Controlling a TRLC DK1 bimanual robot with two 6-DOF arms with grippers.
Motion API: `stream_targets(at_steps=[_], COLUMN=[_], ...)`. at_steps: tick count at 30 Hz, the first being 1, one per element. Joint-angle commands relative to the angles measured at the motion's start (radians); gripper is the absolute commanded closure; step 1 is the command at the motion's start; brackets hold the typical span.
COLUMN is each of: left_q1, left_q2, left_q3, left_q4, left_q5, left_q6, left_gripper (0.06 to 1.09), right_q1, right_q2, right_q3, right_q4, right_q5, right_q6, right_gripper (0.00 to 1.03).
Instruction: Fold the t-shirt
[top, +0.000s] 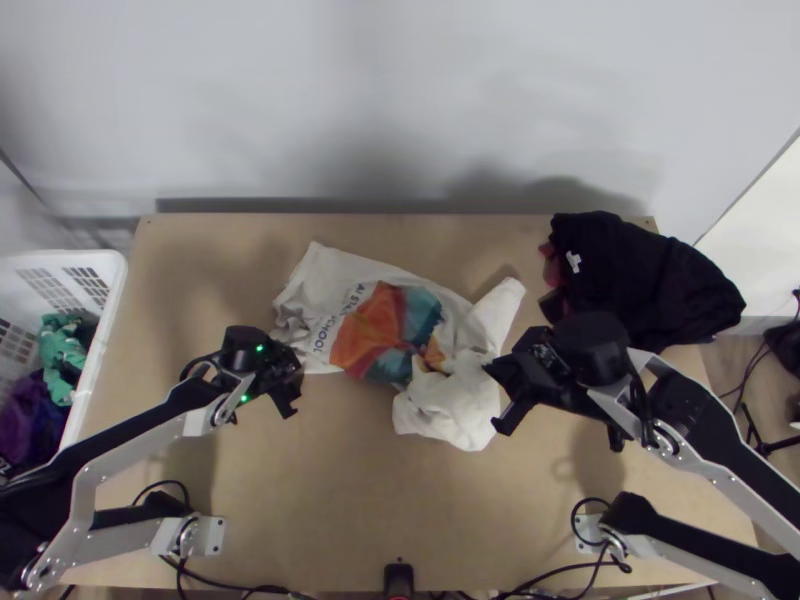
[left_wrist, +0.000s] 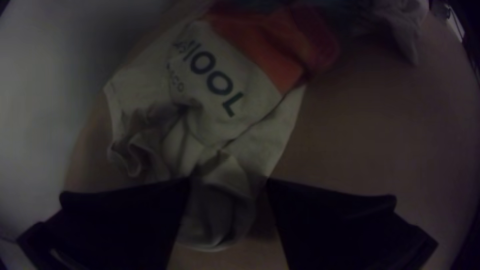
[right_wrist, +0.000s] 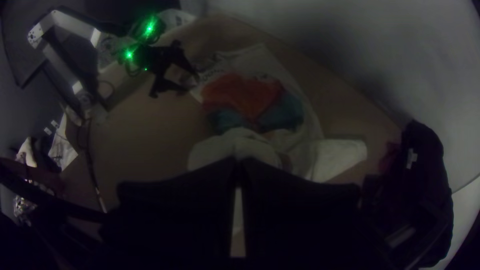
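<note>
From the top view, the t-shirt (top: 325, 290) lies between and beyond the left tool (top: 294, 390) and right tool (top: 492, 398), flatter toward the left one, bunched beside the right one. Wood stretches from both tools to the near edge of the table (top: 360, 510); dark clothing (top: 640, 280) beyond the right tool overhangs the right edge. In the left wrist view, that tool is wide, cloth showing through its gap. In the right wrist view, the other is narrow, bunched cloth just ahead; I can't tell if any is pinched.
</note>
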Motion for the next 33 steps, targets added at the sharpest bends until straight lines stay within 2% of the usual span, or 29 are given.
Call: stream_targets(at_steps=[1, 3, 4, 7, 12, 17, 23, 25, 29, 33], left_q1=[0.007, 0.012, 0.012, 0.018, 0.026, 0.083, 0.184, 0.234, 0.316, 0.320], left_q2=[0.067, 0.075, 0.078, 0.081, 0.081, -0.016, -0.315, -0.422, -0.617, -0.807], left_q3=[0.011, 0.014, 0.015, 0.019, 0.023, 0.023, 0.048, 0.089, 0.210, 0.327], left_q4=[0.038, 0.048, 0.049, 0.054, 0.057, 0.009, -0.116, -0.181, -0.311, -0.437], left_q5=[0.002, 0.002, 0.002, 0.002, 0.003, 0.010, 0.026, 0.059, 0.122, 0.131], left_q6=[0.006, 0.006, 0.006, 0.006, 0.005, 0.000, -0.028, -0.060, -0.175, -0.204], left_gripper=[0.48, 0.49, 0.53, 0.84, 1.05, 1.05, 1.05, 1.05, 1.05, 1.05], right_q1=[-0.001, -0.001, -0.001, -0.001, -0.004, -0.021, -0.089, -0.149, -0.173, -0.231], right_q2=[-0.001, -0.003, -0.003, -0.004, -0.004, 0.000, -0.014, -0.027, -0.116, -0.231], right_q3=[0.003, 0.000, -0.003, -0.005, -0.014, -0.020, 0.012, 0.056, 0.064, 0.059], right_q4=[-0.001, -0.001, -0.001, -0.002, -0.002, 0.004, 0.013, 0.015, 0.059, 0.065], right_q5=[0.000, 0.000, 0.000, 0.000, 0.000, 0.000, 0.000, -0.001, 0.000, 0.008], right_q6=[-0.001, -0.001, -0.001, -0.001, 0.000, 0.000, 0.018, 0.055, 0.068, 0.110], right_gripper=[1.00, 1.00, 1.00, 1.00, 1.00, 1.00, 1.00, 1.00, 1.00, 1.00])
